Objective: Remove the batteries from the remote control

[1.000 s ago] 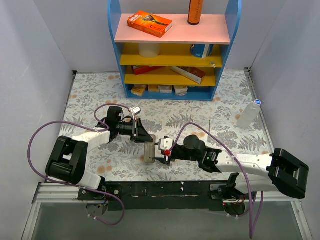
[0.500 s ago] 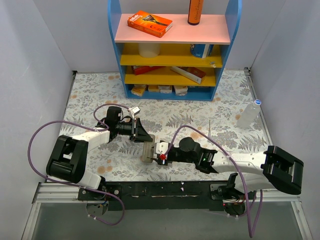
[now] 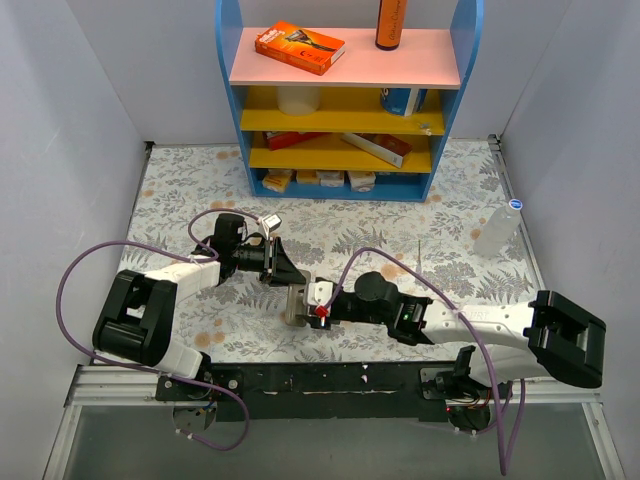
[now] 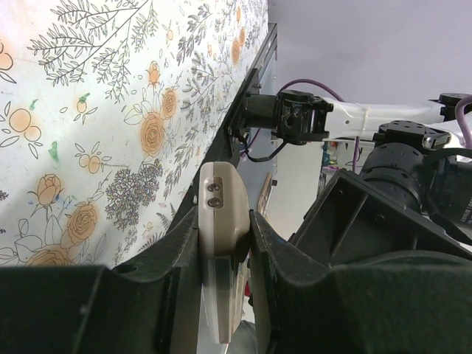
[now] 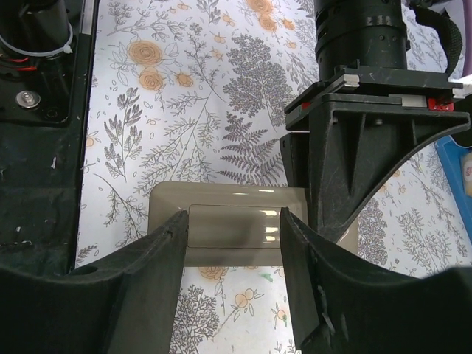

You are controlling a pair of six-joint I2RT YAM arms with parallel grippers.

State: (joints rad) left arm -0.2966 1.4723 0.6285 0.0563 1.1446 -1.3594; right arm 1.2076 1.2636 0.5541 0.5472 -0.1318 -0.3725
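The remote control (image 3: 296, 305) is a grey-beige bar held up above the floral table. My left gripper (image 3: 288, 278) is shut on its far end; the left wrist view shows both fingers pressed against the remote's (image 4: 221, 199) sides. My right gripper (image 3: 315, 305) is open at the remote's right side. In the right wrist view its fingers straddle a closed rectangular panel (image 5: 232, 228) on the remote's (image 5: 236, 195) face, apart from it. The left gripper's black body (image 5: 369, 147) stands just beyond. The red batteries are hidden.
A blue shelf unit (image 3: 345, 100) with boxes stands at the back, with an orange box (image 3: 299, 47) on top. A clear plastic bottle (image 3: 498, 228) stands at the right. The black mounting rail (image 3: 330, 378) runs along the front edge.
My right gripper has moved only slightly left at the remote and its fingers now straddle it. The left gripper and the remote have barely moved.
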